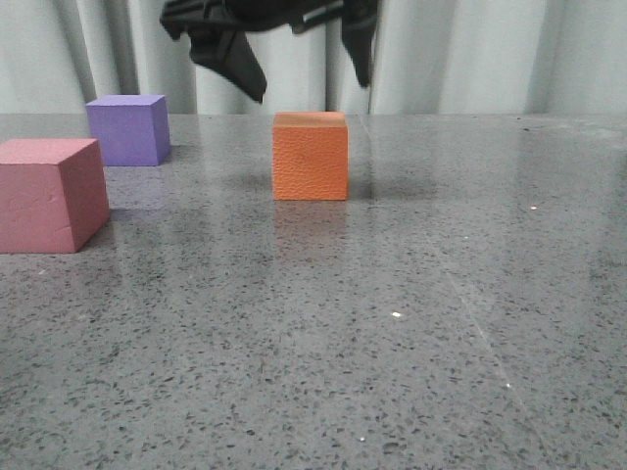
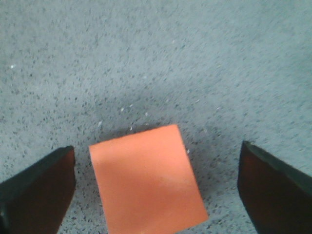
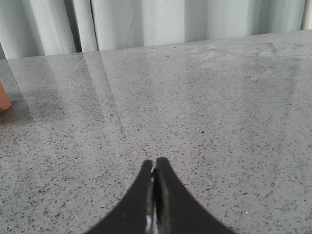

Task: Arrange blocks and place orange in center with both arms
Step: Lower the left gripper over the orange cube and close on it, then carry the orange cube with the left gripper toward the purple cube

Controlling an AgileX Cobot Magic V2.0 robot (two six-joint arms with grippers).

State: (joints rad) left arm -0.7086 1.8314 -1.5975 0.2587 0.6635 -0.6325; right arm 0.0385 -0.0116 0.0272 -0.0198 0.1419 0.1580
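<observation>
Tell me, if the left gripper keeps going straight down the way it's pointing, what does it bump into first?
Most likely the orange cube. The left gripper hangs open right above it, pointing down, and the cube sits between its fingers. It might slide around the cube instead and reach the table.

My orange cube [image 1: 310, 157], pebbled and upright, sits mid-surface [image 1: 411, 323]. The purple cube [image 1: 127, 129] lies at its nine o'clock, well apart; the pink-red cube [image 1: 51, 195] at about eight o'clock, nearer the camera.
</observation>
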